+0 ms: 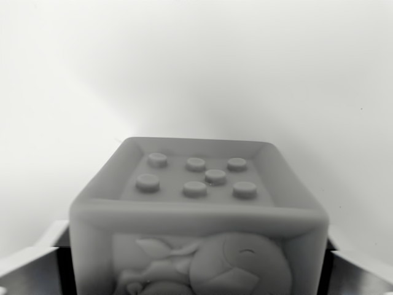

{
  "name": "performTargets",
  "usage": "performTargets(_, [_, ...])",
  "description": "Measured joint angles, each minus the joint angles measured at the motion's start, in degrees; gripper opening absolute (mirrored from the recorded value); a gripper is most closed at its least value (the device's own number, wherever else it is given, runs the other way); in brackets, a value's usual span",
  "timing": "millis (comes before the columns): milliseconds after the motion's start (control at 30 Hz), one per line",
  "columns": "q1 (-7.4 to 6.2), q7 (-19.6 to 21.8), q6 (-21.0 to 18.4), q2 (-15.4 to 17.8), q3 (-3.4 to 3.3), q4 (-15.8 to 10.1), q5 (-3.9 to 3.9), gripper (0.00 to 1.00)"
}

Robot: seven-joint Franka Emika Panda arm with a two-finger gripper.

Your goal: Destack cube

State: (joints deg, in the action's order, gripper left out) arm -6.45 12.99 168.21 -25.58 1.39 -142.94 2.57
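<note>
A grey cube (196,209) fills the lower middle of the wrist view. Its recessed top face carries several round studs, and the face towards the camera has a raised cartoon figure. My gripper (198,270) straddles the cube. One finger (37,258) shows at the wrist view's left and the other (359,264) at its right. Their dark inner pads press against the cube's two sides, so the gripper is shut on it. Whatever lies under the cube is hidden.
A plain white surface (196,74) spreads behind and around the cube, with a soft shadow beyond its far edge. No other object shows in this view.
</note>
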Motion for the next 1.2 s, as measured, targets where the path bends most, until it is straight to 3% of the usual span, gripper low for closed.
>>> performTargets(800, [0.0, 0.0, -0.05, 0.09, 0.0, -0.01, 0.0, 1.0])
performTargets(1200, [0.23, -0.06, -2.64, 3.85, 0.24, -1.01, -0.03, 1.0])
